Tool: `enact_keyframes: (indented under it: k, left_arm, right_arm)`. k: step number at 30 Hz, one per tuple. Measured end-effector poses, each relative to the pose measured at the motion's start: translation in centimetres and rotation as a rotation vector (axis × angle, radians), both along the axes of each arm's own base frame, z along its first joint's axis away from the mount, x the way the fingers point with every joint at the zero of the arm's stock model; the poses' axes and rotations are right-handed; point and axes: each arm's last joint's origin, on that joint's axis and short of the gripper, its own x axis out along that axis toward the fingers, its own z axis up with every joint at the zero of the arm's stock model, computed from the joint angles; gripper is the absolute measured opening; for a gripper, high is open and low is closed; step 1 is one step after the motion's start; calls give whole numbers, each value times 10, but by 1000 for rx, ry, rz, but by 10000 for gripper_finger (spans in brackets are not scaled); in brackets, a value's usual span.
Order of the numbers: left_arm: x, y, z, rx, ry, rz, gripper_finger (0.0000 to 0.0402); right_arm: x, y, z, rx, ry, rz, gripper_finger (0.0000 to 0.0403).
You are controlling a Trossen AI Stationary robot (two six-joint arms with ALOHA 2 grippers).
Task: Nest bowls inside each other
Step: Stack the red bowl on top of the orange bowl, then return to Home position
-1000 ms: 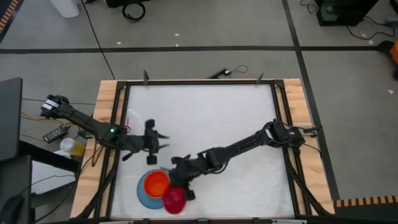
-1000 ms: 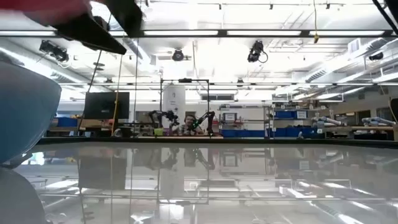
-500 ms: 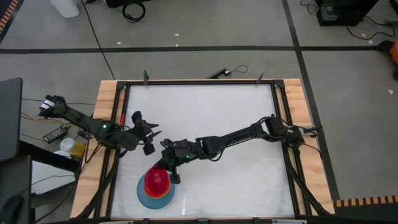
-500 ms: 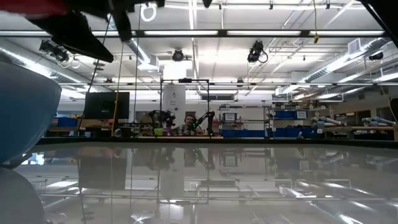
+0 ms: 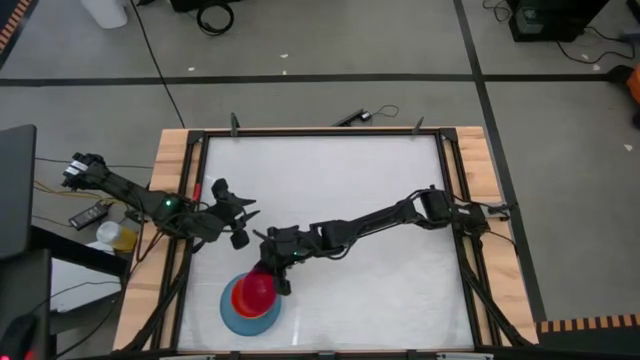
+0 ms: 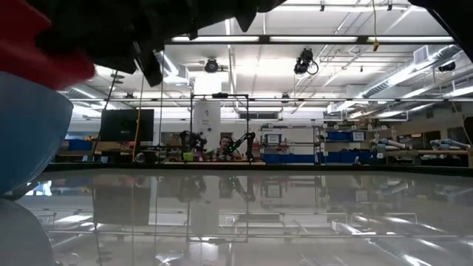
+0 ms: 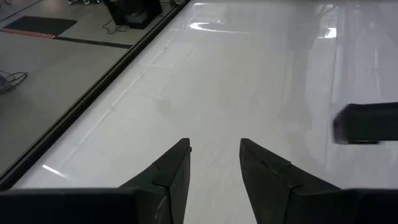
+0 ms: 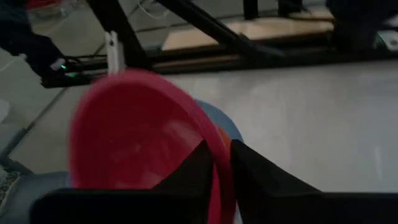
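Observation:
A light blue bowl (image 5: 232, 320) stands near the table's front edge, left of middle, with an orange bowl (image 5: 234, 301) inside it. A red bowl (image 5: 253, 291) sits tilted on top of them, and my right gripper (image 5: 273, 282) is closed on its rim. In the low view the blue bowl (image 6: 26, 125) and the red bowl (image 6: 37, 59) fill the left edge. My left gripper (image 7: 215, 147) is open with nothing between its fingers, near the table's left edge (image 5: 236, 222), beyond the stack. My right gripper pinches the red bowl's rim (image 8: 213, 138) between its two fingers, one finger (image 8: 249, 169) outside the wall and one inside. It comes slanting down from the table's right and far side. The bowl is tilted, its hollow toward the wrist camera, over the orange bowl.
Black frame rails (image 5: 190, 200) and a wooden border (image 5: 165, 190) run around the white table top. Bare table (image 5: 380, 200) stretches to the right of the stack and beyond it.
My right gripper has carried the red bowl from the blue bowl's near right side toward the table's left and far edge, onto the orange bowl in the stack. My left gripper has drawn back toward the table's left edge and turned.

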Motion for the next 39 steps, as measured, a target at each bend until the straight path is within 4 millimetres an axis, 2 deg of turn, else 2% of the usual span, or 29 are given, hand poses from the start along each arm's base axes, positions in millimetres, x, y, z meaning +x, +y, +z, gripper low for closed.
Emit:
enact_keyframes:
  k: [13, 16, 19, 23, 25, 29, 32, 36, 39]
  left_arm:
    - [0, 0, 0, -9, -8, 4, 141]
    - [0, -1, 0, -17, -5, -6, 141]
    - [0, -2, 0, -27, -3, -22, 141]
    - [1, -3, 2, -35, -30, -24, 141]
    - [4, -4, 7, -30, -100, 0, 141]
    - [18, -10, 19, -26, -227, -31, 141]
    - [33, -18, 15, -51, -243, -96, 141]
    - [61, -23, 11, -4, -291, -195, 141]
    - [83, -18, 6, -21, -343, -272, 141]
  right_arm:
    - [-2, 0, -1, 62, 45, 39, 168]
    - [-11, -2, 9, 62, 119, 5, 172]
    - [-27, -7, 32, -27, 183, -72, 171]
    - [-55, -6, 60, -134, 288, -138, 171]
    - [-74, -3, 72, -200, 345, -173, 171]
    - [-124, 1, 92, -360, 364, -318, 171]
    - [-163, -2, 90, -406, 303, -409, 170]
    - [-213, -11, 79, -313, 164, -431, 170]
    - [-250, -19, 67, -242, 42, -427, 167]
